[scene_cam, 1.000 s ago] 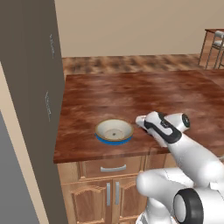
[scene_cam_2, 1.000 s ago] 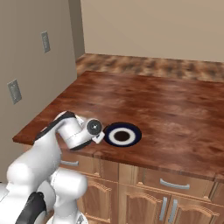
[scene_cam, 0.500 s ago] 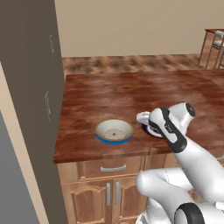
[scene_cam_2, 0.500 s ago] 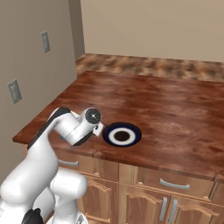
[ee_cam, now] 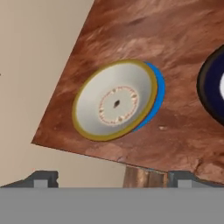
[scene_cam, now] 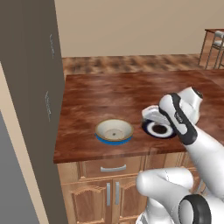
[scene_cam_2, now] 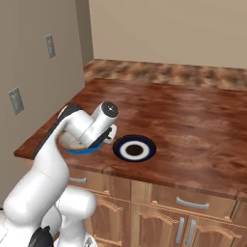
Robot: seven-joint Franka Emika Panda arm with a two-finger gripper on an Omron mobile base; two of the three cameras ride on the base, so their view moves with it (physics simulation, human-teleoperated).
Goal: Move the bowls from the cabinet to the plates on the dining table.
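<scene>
A cream bowl [scene_cam: 113, 130] with a golden-brown rim rests on the blue plate [scene_cam: 114, 140] near the front left edge of the dining table [scene_cam: 109, 92]. To its right lies the black-navy plate [scene_cam: 161, 129] with a white ring around a dark centre, partly behind my arm. My gripper [scene_cam: 149, 116] hangs open above the table between the two plates, holding nothing. In the hand view its tips stand wide apart at the bottom, gripper [ee_cam: 113, 179], with the bowl [ee_cam: 114, 100] on the blue plate [ee_cam: 158, 94] below. From the right, the bowl [scene_cam_2: 77, 144] peeks out behind the gripper [scene_cam_2: 110, 134], beside the black-navy plate [scene_cam_2: 134, 148]. A wooden cabinet is in view under the tabletop.
A tall grey panel [scene_cam: 30, 87] stands close to the table's left side. The wall with outlets [scene_cam_2: 29, 72] runs along that same side. Drawers and doors [scene_cam: 113, 168] sit under the table's front edge. A chair [scene_cam: 216, 43] stands far back right.
The hand has risen and drawn back a little from the bowl, jaws still open. The bowl stays on the blue plate.
</scene>
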